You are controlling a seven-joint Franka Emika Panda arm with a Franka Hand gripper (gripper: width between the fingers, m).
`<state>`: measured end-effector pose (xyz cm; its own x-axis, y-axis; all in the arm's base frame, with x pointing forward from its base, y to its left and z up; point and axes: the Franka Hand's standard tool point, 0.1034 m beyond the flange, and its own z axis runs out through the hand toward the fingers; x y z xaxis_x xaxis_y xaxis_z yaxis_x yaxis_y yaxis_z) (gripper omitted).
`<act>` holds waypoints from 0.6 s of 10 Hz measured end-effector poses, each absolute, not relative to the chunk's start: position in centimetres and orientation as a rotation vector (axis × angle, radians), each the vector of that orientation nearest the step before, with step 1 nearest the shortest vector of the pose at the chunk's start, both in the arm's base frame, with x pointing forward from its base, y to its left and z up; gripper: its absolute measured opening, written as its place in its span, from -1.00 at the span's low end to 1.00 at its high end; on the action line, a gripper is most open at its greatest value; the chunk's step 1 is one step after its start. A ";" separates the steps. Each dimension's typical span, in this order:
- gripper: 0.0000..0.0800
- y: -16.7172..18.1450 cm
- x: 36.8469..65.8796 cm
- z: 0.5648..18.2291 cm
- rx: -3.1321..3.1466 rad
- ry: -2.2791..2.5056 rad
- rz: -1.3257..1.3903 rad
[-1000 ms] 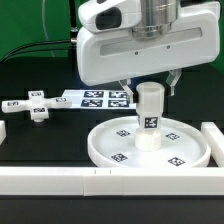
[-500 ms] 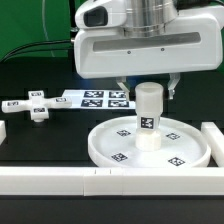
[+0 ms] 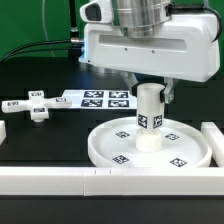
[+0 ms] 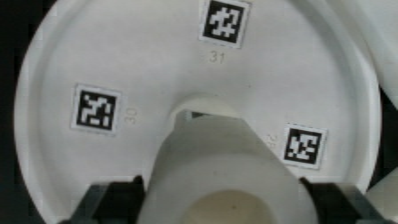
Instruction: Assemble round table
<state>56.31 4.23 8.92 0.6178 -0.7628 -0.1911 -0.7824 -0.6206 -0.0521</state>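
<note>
So the tool (image 3: 150,92) was down over the leg (image 3: 150,125), and in the wrist view its black fingers (image 4: 121,200) sat flush against both sides of the leg (image 4: 222,165), so it looked clamped on the leg. The leg stood upright, dead centre in the big round disc (image 3: 110,150), with one corner facing the exterior camera and a tag showing on either side of it. The disc lay flat on the black table (image 3: 40,140), close to the table edge nearest that camera, with more tags dotted around its floor (image 4: 143,60). A row of white border blocks (image 3: 60,178) ran along that edge, just beside the disc. The little cross-shaped foot (image 3: 36,106) lay on its own, well apart, toward the table edge on the exterior view's left. The marker board (image 3: 98,97) lay flat just behind the disc.
</note>
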 end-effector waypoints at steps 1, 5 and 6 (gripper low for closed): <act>0.02 4.4 56.3 8.9 -2.665 1.382 0.235; 0.02 4.6 56.3 8.9 -2.519 1.619 0.262; 0.02 4.4 56.3 8.8 -2.364 1.806 0.277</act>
<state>56.33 4.45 8.81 0.2564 -0.9367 -0.2384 -0.9651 -0.2618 -0.0092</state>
